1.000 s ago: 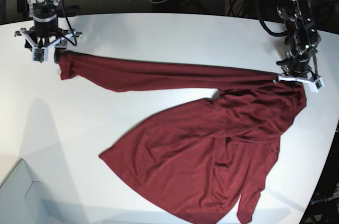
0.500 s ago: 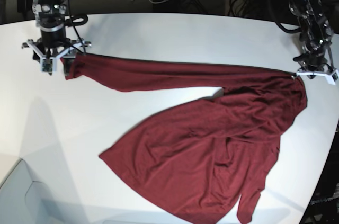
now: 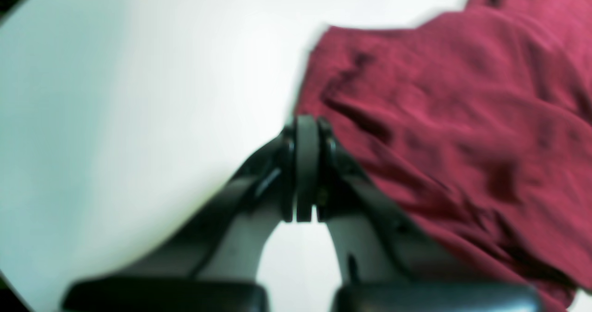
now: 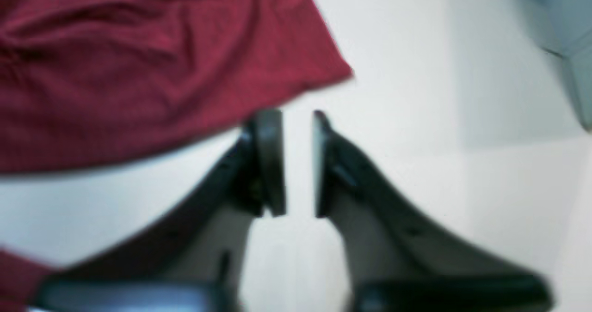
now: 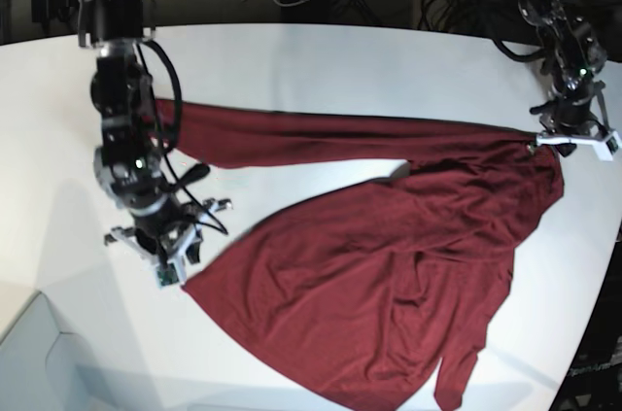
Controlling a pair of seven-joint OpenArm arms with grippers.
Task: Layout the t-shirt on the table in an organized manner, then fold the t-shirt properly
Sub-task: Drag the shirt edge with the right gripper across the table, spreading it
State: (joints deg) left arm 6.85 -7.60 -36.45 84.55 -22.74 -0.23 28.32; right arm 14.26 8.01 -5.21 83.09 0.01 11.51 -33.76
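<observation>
Since the earlier frame the right pincer (image 5: 163, 254) has left the far sleeve end of the t-shirt (image 5: 389, 275) and swung down to the near left corner of the shirt's hem, where it now hangs just beside the cloth with its jaws a narrow gap apart and nothing between them; the right wrist view shows only bare tabletop (image 5: 340, 61) through that gap. The left pincer (image 5: 573, 139) sits at the shirt's far right edge with its jaws pressed together; in the left wrist view the cloth lies just beside the tips, and whether a fold is pinched there cannot be told. The shirt lies on the tabletop as a wrinkled diagonal mass with one long band stretched away from it toward the far left. Judged from this, the layout step is only partly done: the body needs spreading flat and the stretched band squaring, and no fold has been started.
</observation>
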